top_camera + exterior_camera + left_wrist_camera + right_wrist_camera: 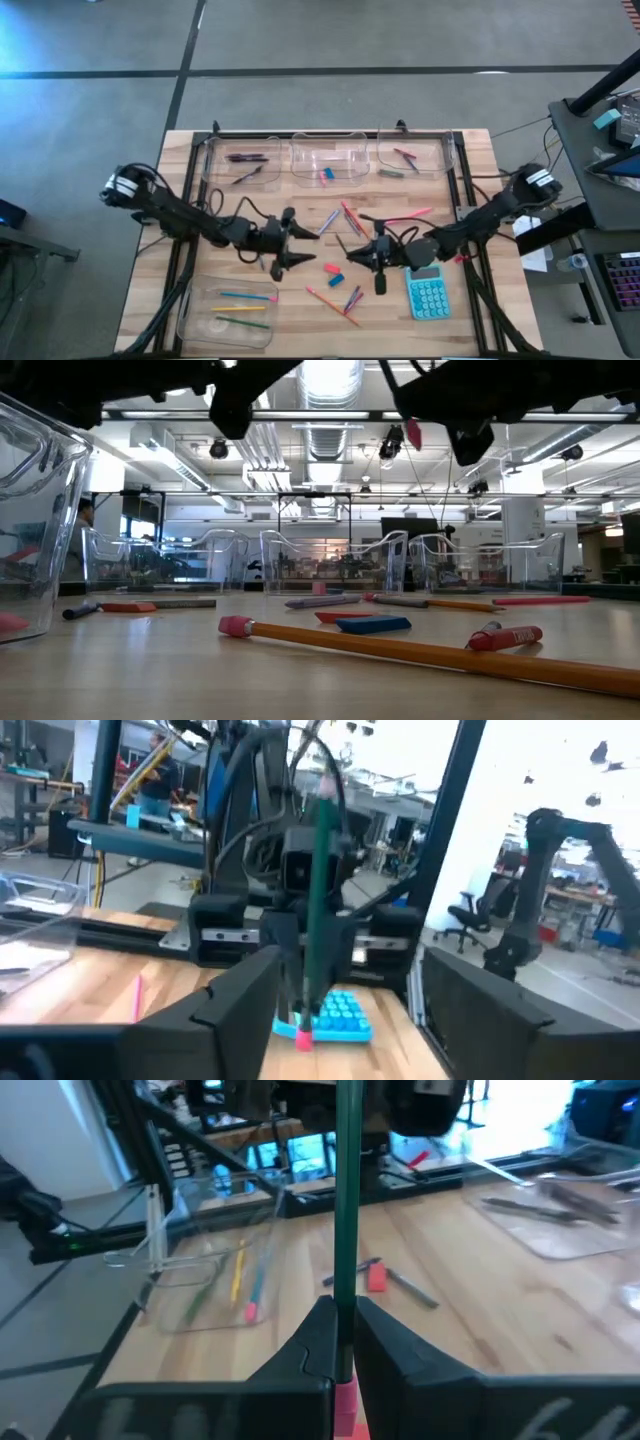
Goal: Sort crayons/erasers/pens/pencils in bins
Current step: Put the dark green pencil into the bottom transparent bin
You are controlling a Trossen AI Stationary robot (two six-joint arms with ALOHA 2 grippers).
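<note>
High view: we see the left gripper (pixel 288 243) at table centre, left of middle, fingers spread, nothing held. The right gripper (pixel 377 258) sits at 3 o'clock from it, jaws pressed on a green pencil (pixel 380 280). Three bins (pixel 325 160) line the 12 o'clock edge, a fourth bin (pixel 226 317) at 7 o'clock holds pencils. Loose sticks and a blue eraser (pixel 334 267) lie between the grippers; teal calculator (pixel 428 293) at 5 o'clock.

Low view: an orange pencil (pixel 420 652) lies nearest, both arms overhead.

Left wrist view: own fingers (pixel 240 995) wide apart, the green pencil (pixel 318 900) upright ahead in the other gripper.

Right wrist view: jaws pinch the green pencil (pixel 347 1200), pink eraser end near the fingers
</note>
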